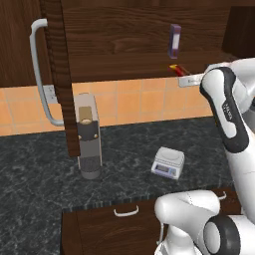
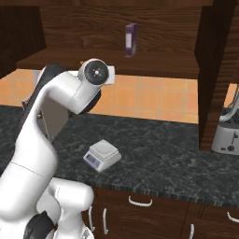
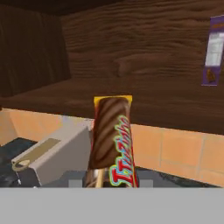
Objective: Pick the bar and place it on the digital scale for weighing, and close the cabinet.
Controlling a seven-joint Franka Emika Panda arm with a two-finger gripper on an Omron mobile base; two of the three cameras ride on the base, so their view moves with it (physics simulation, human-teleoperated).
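Gripper (image 1: 187, 77) was clenched on the bar (image 3: 111, 138), which I saw held at the cabinet (image 1: 124, 35) shelf's front edge, near the purple box (image 1: 174, 41). Below, the digital scale (image 1: 168, 162) sat on the dark surface (image 1: 40, 174), beside the coffee machine (image 1: 88, 134).

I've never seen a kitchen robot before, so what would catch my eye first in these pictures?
Probably the white arm reaching up to the open cabinet, its end effector shut on a red bar at the shelf's front edge. A purple box stands upright on that shelf. On the dark counter below sits a small grey scale, nothing on it, with a tall coffee machine to its left.
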